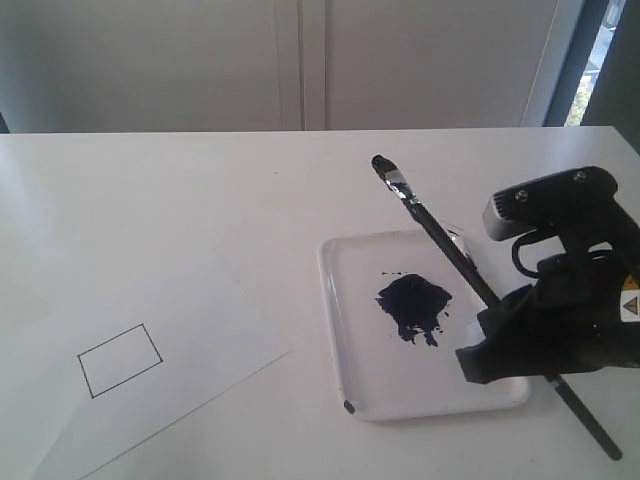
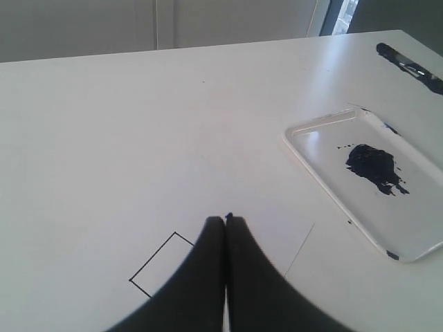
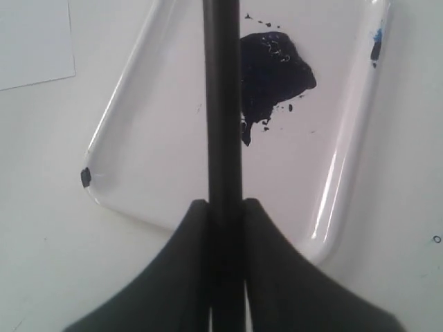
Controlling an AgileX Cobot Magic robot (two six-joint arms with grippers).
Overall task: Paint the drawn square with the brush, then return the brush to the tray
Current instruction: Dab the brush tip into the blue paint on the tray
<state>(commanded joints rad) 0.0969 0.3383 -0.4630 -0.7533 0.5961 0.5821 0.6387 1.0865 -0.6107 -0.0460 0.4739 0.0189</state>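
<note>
My right gripper (image 3: 225,207) clenched on the brush (image 1: 432,228) handle, over the tray (image 1: 336,330).
Paint blot (image 1: 412,305) just ahead of it; my left gripper (image 2: 225,221), tips pressed together, held up and back from the blank drawn square (image 1: 120,360).

Drawn square (image 1: 120,360): thin black outline, slightly skewed, interior blank white; lies on a paper sheet (image 1: 200,300) left of the tray, well apart from it.

Tray (image 1: 365,350): white, glossy, rounded corners, raised rim, flat on the table (image 1: 200,190); dark blue-black paint blot (image 1: 413,305) near its middle.

Brush (image 1: 440,240): black handle, silver ferrule, dark tip; tilted across the tray's right side, handle clamped between the right gripper (image 3: 225,204) fingers (image 3: 181,249). Tip appears raised above the tray's far edge.
</note>
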